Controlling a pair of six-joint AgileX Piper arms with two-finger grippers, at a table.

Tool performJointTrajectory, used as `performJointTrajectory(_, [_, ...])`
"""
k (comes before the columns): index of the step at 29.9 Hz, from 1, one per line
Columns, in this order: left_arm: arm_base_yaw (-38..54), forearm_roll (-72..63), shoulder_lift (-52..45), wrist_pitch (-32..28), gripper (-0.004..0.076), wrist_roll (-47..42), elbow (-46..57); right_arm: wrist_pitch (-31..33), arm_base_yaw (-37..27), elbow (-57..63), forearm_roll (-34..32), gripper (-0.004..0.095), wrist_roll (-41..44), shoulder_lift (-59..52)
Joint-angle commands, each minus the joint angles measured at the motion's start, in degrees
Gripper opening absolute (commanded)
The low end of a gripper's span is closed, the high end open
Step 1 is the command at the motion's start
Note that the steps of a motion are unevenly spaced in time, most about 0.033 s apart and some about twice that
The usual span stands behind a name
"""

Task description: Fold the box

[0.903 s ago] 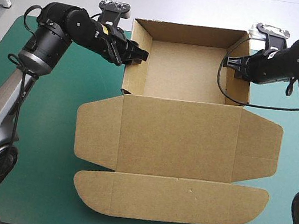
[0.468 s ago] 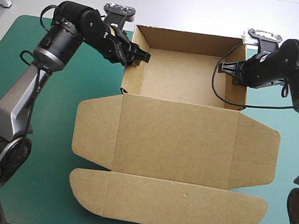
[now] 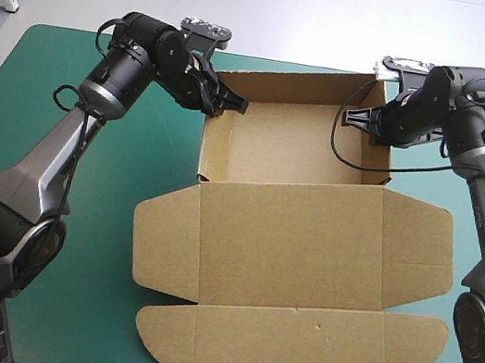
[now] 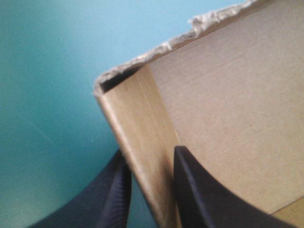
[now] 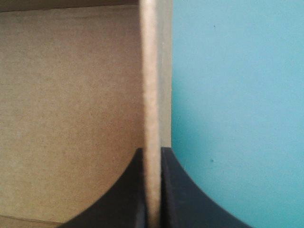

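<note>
Skewed since just before, the box (image 3: 289, 237) sat central on the table (image 3: 78, 209), left jaws part open around one side wall and right jaws clamped on the other, seemingly repositioning the tray; next it likely needed straightening.

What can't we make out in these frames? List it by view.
- High view: fingertip contact of the left end effector and right end effector, too small and partly behind the box walls.
- Left wrist view: everything past one box corner, cut off by the frame edge.
- Right wrist view: lid and other walls, out of frame.
- All views: teal-green cover under the box, hidden by board.
</note>
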Motion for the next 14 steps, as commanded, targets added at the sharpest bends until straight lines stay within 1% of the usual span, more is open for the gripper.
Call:
performJointTrajectory(1, [-0.65,-1.31,-2.94,2.21,0.0227,-0.3,0.5,-3.39,-0.79,-2.12,2.6,-0.0013,1.45,-2.96])
performJointTrajectory(7, [-0.9,-3.03,-2.94,2.21,0.031,-0.14,1.71,-3.64,-3.05,-2.12,7.6,-0.0013,1.45,-2.04])
performJointTrajectory(10, [-1.19,-2.79,-2.94,2.21,0.0346,-0.14,1.71,-3.64,-3.73,-2.12,7.75,-0.0013,0.91,-1.93])
performJointTrajectory(14, [-1.19,0.78,-2.67,2.21,0.0347,-0.14,1.71,-3.64,-3.85,-2.12,7.75,-0.0012,0.19,-1.93])
